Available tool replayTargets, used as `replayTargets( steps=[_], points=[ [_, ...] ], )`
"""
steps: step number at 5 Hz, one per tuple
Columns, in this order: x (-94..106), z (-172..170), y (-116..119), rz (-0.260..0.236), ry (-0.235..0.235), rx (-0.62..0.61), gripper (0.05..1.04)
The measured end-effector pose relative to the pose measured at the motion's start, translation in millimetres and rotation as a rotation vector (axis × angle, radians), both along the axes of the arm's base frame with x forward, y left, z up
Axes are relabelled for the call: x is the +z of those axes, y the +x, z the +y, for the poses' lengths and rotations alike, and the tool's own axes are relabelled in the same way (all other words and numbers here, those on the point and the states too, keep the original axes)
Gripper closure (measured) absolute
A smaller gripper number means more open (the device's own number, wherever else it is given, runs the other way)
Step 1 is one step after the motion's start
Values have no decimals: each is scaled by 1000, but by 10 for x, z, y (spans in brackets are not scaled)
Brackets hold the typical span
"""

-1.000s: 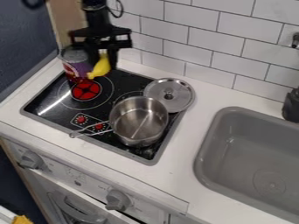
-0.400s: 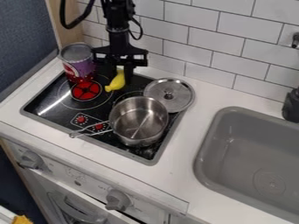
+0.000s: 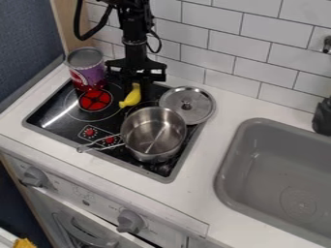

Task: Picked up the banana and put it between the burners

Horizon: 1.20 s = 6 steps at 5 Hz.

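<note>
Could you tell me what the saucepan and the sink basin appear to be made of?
The saucepan looks like polished metal, probably stainless steel, given its silvery, mirror-like highlights. The sink basin seems to be matte grey plastic, judging by its soft sheen.

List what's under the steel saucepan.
Black cooktop under the saucepan. Part of a burner ring shows past its rim, on the banana side. Whatever is directly beneath the base is covered, so can't say.
</note>
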<state>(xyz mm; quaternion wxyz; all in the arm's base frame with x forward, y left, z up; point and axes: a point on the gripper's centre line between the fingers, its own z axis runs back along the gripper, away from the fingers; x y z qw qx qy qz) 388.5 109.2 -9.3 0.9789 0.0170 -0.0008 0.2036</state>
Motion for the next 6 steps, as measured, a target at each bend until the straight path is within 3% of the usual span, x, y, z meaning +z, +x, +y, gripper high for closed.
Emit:
replayTargets(
  steps=[1, 2, 3, 4, 6],
  points=[
    [19, -53, 1, 10, -36, 5, 349],
    [20, -10, -8, 13, -12, 29, 97],
    [-16, -23, -57, 29, -12, 38, 81],
    [209, -15, -42, -7, -4, 31, 83],
    [724, 141, -249, -94, -86, 71, 83]
  ],
)
